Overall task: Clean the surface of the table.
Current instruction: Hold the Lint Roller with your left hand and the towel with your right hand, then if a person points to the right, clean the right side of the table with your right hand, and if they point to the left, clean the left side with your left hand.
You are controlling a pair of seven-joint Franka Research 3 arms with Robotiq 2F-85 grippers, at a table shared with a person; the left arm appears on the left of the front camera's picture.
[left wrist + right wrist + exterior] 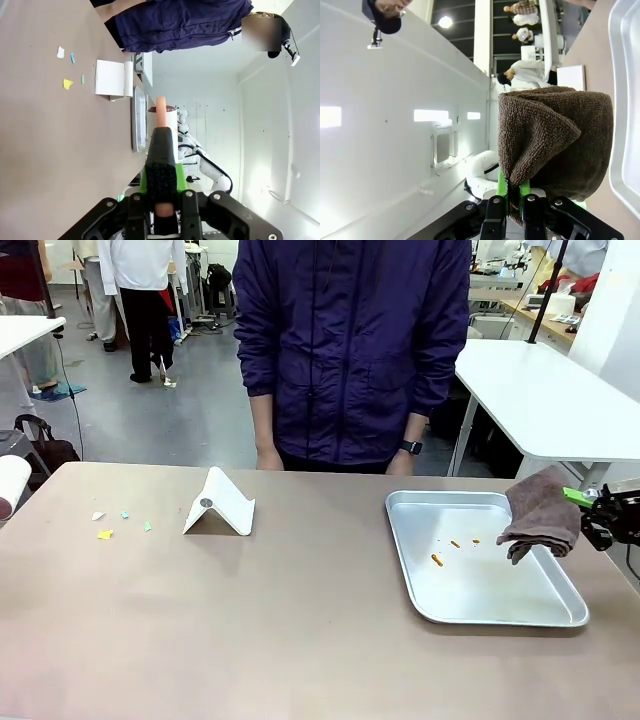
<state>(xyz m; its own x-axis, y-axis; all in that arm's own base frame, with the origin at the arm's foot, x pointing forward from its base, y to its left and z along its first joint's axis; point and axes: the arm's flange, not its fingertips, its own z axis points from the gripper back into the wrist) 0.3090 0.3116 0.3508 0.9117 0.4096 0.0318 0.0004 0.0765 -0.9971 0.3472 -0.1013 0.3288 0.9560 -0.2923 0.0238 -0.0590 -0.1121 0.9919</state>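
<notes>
— Where is the right gripper (578, 498)?
— At the right edge of the table (300, 630). Its fingers point inward, and its jaws are clamped on a brown cloth (543, 512).
— And the left gripper (161, 136)?
— Its wrist is rolled sideways and its fingers point along the tabletop toward the right edge. The jaws are closed on the black handle of a lint roller (161, 107).

Brown cloth (542, 512) clamped in right gripper (576, 498), hanging over silver tray (500, 612) holding orange crumbs (455, 544); white stand (220, 506) and paper scraps (105, 534) left on table (300, 650).
</notes>
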